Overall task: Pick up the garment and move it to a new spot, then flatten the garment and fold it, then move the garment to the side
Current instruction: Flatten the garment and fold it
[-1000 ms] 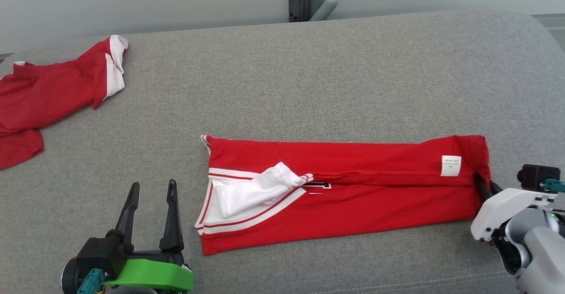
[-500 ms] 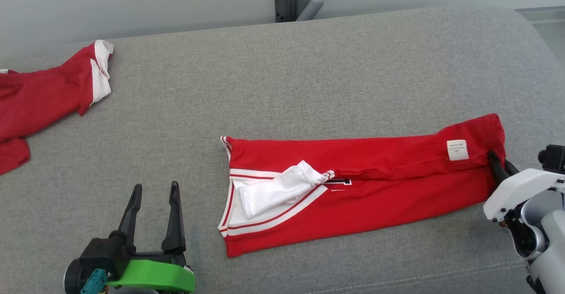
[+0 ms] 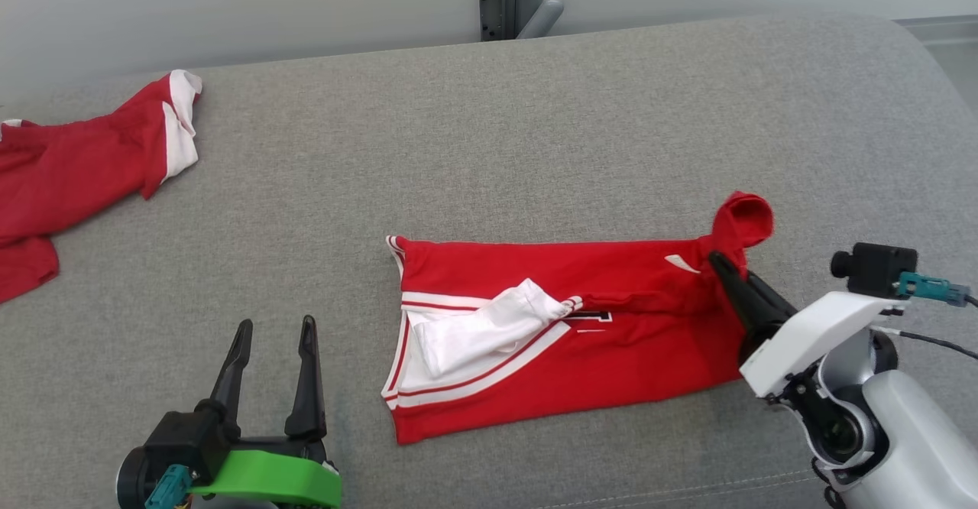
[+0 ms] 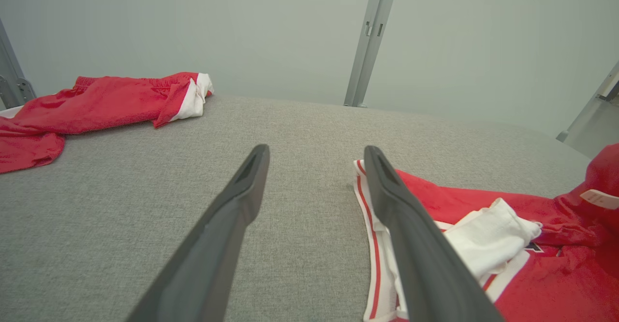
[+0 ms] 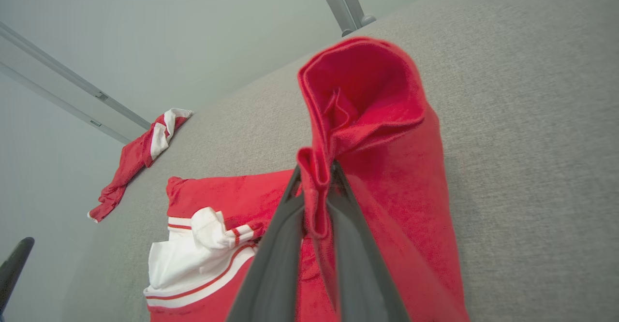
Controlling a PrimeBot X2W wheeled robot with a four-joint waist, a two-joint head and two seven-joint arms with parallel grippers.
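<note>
Fabric of the red garment [image 3: 611, 348] lies as a long folded strip on the grey cushion [image 3: 535, 134]. One end of it is raised off the cushion, pinched in the right gripper [image 3: 726, 268]. The right wrist view shows that grip plainly: the two dark fingers [image 5: 275, 254] are drawn nearly together on a bunched edge of the hem, and the cloth above the tips rolls open into a loose red tube.

From those fingertips the strip runs straight away toward the robot's left, so its long axis points from the right gripper to the left gripper [image 3: 276, 325]. The far end has a striped trim [image 3: 396, 341] and a white sleeve [image 3: 481, 329] turned out on top. It stops just short of the left gripper, ahead of it and off its right finger, near but not touching. The left gripper sits low by bare cushion with its fingers spread wide and nothing between them.

The coming move looks like an end-over-end fold, with the held end carried along the strip's own length toward the trimmed end. The right arm is the nearer one, since it has the cloth. The left could pin the trimmed end if that slides. A second red garment [image 3: 76, 165] lies well off to the left gripper's far left, apart from the work.
</note>
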